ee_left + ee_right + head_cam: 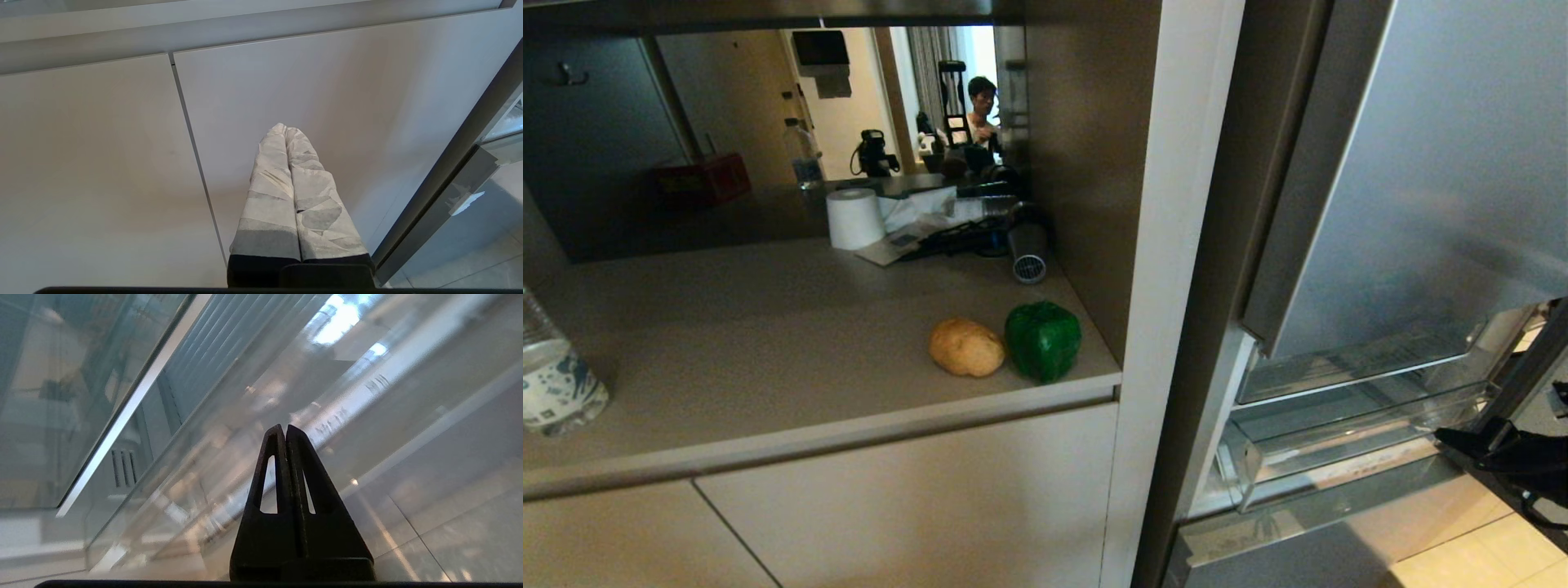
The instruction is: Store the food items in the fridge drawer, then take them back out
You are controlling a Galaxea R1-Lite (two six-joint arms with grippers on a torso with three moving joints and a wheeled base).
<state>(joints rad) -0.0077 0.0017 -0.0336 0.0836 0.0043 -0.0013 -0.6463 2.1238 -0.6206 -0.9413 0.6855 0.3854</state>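
Observation:
A lumpy tan potato (966, 348) and a glossy green bell pepper (1043, 340) sit side by side near the front right corner of the beige counter (768, 343). To their right, the fridge drawer (1311, 518) stands pulled out below the silver fridge door (1421, 163), and its clear plastic bin (1339, 445) looks empty. My right gripper (1444, 437) is at the drawer's right end, its black fingers shut on nothing. In the right wrist view the right gripper (284, 427) points at the clear bin wall (196, 457). My left gripper (285, 127), wrapped in white, is shut and parked before the cabinet doors (327, 102).
A water bottle (551, 376) stands at the counter's left edge. A paper roll (854, 218), papers and a dark appliance (1013, 237) sit at the back by a mirror that reflects a person. A tall cabinet side panel (1168, 245) separates the counter from the fridge. Tiled floor (1478, 555) shows at the lower right.

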